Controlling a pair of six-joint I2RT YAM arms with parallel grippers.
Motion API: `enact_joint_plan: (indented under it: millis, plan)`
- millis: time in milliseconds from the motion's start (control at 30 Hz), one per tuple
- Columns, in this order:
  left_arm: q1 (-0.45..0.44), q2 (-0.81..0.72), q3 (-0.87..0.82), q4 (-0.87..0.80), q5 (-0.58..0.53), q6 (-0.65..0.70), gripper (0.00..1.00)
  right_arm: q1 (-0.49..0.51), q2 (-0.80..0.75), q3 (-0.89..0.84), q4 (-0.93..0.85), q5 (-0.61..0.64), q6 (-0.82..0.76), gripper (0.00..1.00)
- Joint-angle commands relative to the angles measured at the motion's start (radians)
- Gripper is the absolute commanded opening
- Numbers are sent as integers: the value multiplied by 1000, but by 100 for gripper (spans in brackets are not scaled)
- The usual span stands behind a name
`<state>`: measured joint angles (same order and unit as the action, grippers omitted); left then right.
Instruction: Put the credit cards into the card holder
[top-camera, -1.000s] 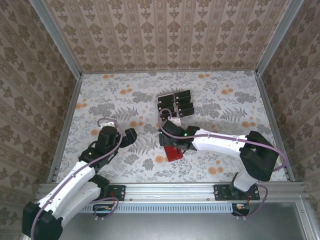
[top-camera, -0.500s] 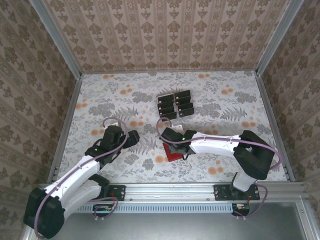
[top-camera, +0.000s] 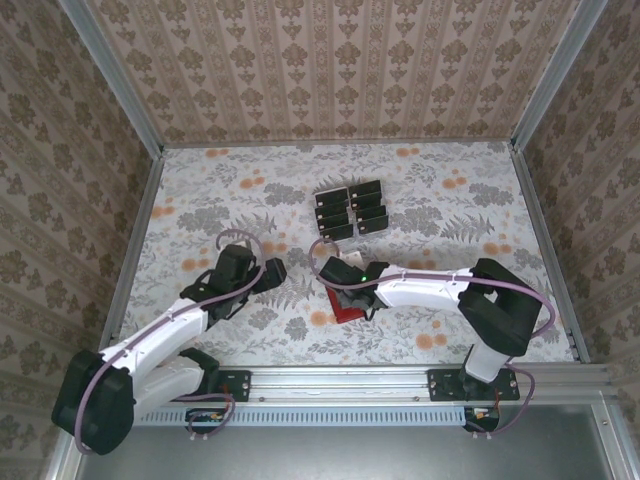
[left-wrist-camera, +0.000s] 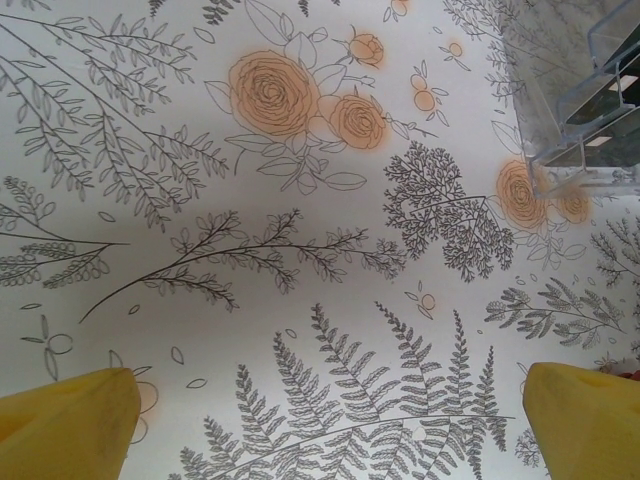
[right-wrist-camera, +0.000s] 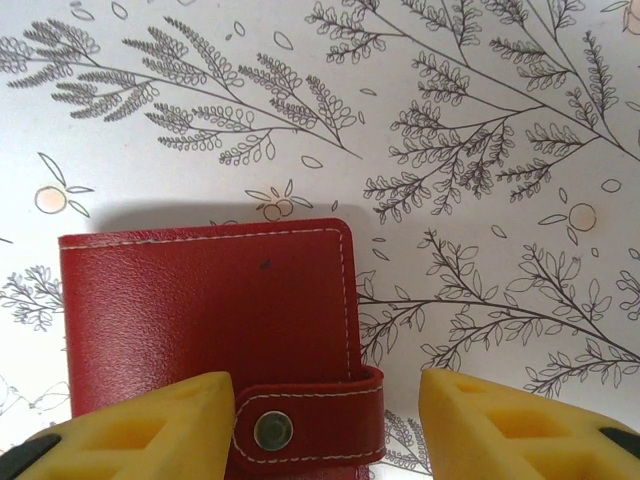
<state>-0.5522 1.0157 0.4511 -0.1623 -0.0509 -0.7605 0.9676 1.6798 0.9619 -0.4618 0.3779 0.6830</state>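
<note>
The card holder (top-camera: 346, 307) is a red wallet lying shut on the floral table, just in front of centre. In the right wrist view the card holder (right-wrist-camera: 210, 310) has its snap tab (right-wrist-camera: 300, 425) fastened over the right edge. My right gripper (right-wrist-camera: 325, 430) is open and low over it. Its left yellow finger (right-wrist-camera: 150, 430) sits over the wallet beside the tab's end, and its right finger (right-wrist-camera: 520, 430) hangs off the wallet's edge. Several black credit cards (top-camera: 350, 211) lie in rows further back. My left gripper (left-wrist-camera: 328, 425) is wide open over bare table, to the left of the wallet.
A clear plastic tray (left-wrist-camera: 590, 100) holds the cards and shows at the upper right of the left wrist view. Metal rails (top-camera: 130, 260) and patterned walls border the table. The two grippers (top-camera: 270, 272) (top-camera: 350, 288) are close together near the table's middle.
My right gripper has dropped onto the wallet and shifted slightly back, with its fingers drawing closer together. My left arm has reached down and to the right, toward the wallet.
</note>
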Motion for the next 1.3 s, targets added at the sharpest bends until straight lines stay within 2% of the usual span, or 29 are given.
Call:
enact_joint_plan:
  millis: [0, 200, 467, 733, 1267]
  plan:
    - [-15, 13, 42, 19, 4, -12, 100, 5, 15, -24, 13, -1, -14, 52]
    - [-28, 38, 57, 17, -6, -16, 100, 4, 40, -33, 21, 3, -17, 49]
    - [-41, 55, 70, 8, -17, -14, 100, 3, -29, -36, 25, -32, -19, 55]
    - [-48, 63, 75, 3, -27, -12, 100, 4, -88, -31, 14, -55, -34, 56]
    - [-63, 73, 84, -6, -36, -16, 100, 2, 5, -45, 44, -84, -64, 53]
